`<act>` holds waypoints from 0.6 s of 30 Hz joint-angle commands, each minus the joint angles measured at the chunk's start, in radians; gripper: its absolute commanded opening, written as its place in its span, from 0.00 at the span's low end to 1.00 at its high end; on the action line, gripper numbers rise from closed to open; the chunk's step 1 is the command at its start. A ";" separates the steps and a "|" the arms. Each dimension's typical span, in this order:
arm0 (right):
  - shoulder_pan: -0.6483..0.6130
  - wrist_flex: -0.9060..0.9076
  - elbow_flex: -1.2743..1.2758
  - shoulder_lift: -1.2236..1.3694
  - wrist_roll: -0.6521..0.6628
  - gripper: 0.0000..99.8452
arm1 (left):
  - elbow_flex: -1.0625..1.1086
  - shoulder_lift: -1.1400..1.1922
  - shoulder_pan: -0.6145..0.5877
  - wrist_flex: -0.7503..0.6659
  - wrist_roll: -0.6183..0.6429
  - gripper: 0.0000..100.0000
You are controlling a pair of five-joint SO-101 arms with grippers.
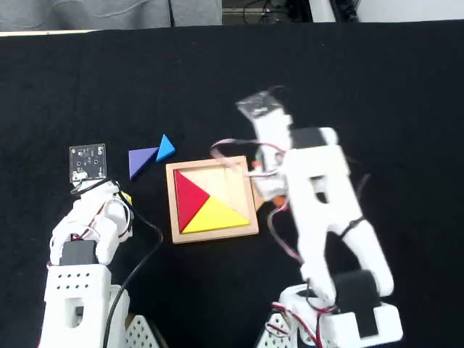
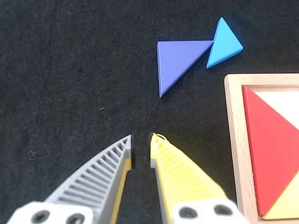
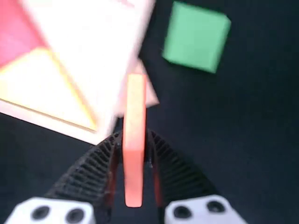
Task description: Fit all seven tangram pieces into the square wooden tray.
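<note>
1. From above, your wooden tray (image 1: 172,206) sat mid-bench (image 1: 377,87) and held a red triangle (image 1: 190,197) and a yellow triangle (image 1: 212,216). A purple triangle (image 1: 141,160) and a blue triangle (image 1: 166,148) lay just beside it, corners touching.
2. At the left wrist, your left tool (image 2: 141,144) was almost closed and gripped nothing.
3. At the right wrist, your right tool (image 3: 134,140) was clamped on an orange piece (image 3: 134,107), held edge-up over the tray's rim, with a green square (image 3: 196,36) nearby.
</note>
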 commanded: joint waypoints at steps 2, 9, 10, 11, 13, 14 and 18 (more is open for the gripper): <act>-0.166 -0.072 -0.047 -0.025 -0.110 0.02 | -0.008 -0.011 -0.008 0.002 -0.011 0.08; -0.233 -0.192 -0.054 0.157 -0.198 0.02 | -0.008 -0.011 -0.008 0.002 -0.011 0.08; -0.241 -0.201 -0.054 0.186 -0.209 0.02 | -0.010 -0.011 -0.008 0.002 -0.011 0.08; -0.245 -0.203 -0.054 0.211 -0.221 0.02 | -0.010 -0.011 -0.008 0.002 -0.011 0.08; -0.242 -0.215 -0.054 0.249 -0.245 0.02 | -0.010 -0.011 -0.008 0.002 -0.011 0.08; -0.235 -0.218 -0.054 0.260 -0.256 0.02 | -0.010 -0.011 -0.008 0.002 -0.011 0.08; -0.213 -0.218 -0.053 0.268 -0.276 0.02 | -0.010 -0.011 -0.008 0.002 -0.011 0.08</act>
